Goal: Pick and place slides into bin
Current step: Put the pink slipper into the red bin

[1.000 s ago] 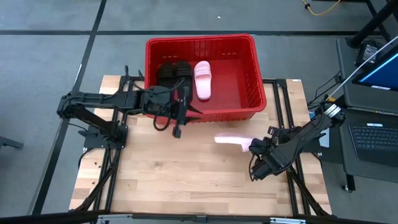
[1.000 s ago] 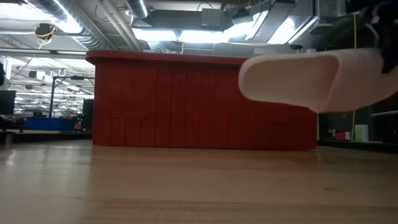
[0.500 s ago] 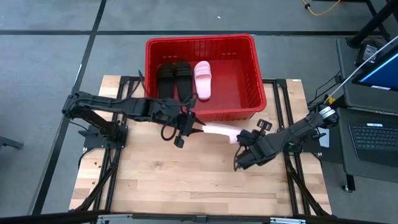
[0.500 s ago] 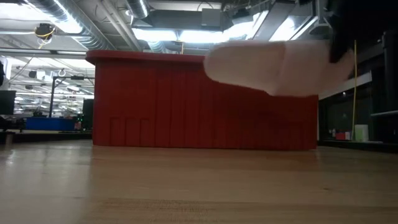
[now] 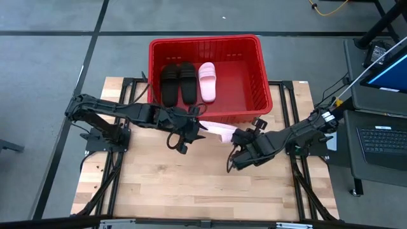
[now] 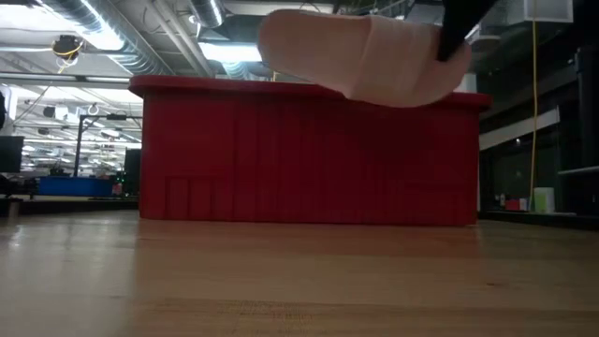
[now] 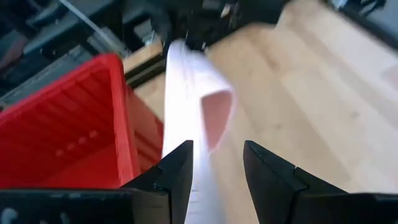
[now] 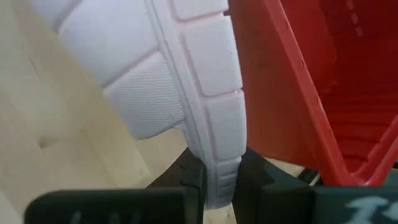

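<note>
**Now: last pink sandal meets the basket**

Held edge-on by the right pincer [image 5: 236,147], whose fingers pinch its sole, the pink sandal [image 5: 219,132] hangs beside the red basket [image 5: 254,46]. The left pincer [image 7: 214,163] straddles its other end, fingers apart, seemingly not gripping. Lift clear of the rim first.

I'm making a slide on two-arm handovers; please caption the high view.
Right gripper carries the last pink slide toward the open left gripper, beside the red bin.
</note>
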`<state>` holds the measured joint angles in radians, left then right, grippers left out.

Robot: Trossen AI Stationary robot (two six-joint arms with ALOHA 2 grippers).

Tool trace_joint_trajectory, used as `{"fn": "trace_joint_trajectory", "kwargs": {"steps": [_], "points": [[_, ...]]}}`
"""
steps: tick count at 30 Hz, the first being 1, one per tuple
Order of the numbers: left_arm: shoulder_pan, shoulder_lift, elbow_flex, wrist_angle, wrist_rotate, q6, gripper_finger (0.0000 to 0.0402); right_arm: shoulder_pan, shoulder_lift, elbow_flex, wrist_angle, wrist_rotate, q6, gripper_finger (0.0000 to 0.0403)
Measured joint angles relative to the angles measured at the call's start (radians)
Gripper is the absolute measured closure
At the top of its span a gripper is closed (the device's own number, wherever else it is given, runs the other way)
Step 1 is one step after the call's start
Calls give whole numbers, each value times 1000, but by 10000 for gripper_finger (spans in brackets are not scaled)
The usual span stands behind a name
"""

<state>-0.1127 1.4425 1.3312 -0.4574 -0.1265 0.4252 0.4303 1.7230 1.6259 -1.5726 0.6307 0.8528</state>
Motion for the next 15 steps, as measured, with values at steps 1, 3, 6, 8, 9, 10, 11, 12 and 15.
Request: {"fn": "trace_joint_trajectory", "kwargs": {"steps": [1, 3, 6, 8, 9, 10, 11, 12, 15], "points": [[0, 5, 0, -10, -16, 7, 262, -3, 9, 12, 0, 2, -10, 356], [-1, 18, 0, -21, -64, 31, 255, -9, 25, 26, 0, 3, -28, 356], [-10, 31, 0, -18, -170, 70, 244, -15, 42, 29, 1, 3, -28, 356], [-16, 32, 0, -20, -223, 91, 236, -16, 48, 29, 1, 7, -27, 356], [-18, 34, 0, -18, -242, 93, 231, -15, 50, 29, 1, 6, -25, 356], [-18, 35, 0, -17, -254, 94, 227, -15, 52, 29, 2, 7, -24, 356], [-19, 36, 0, -19, -260, 97, 222, -14, 53, 29, 3, 5, -24, 356], [-21, 37, 0, -19, -268, 99, 218, -14, 52, 29, 3, 4, -22, 356], [-26, 37, 0, -20, -276, 104, 208, -15, 52, 29, 3, 5, -19, 356]]}}
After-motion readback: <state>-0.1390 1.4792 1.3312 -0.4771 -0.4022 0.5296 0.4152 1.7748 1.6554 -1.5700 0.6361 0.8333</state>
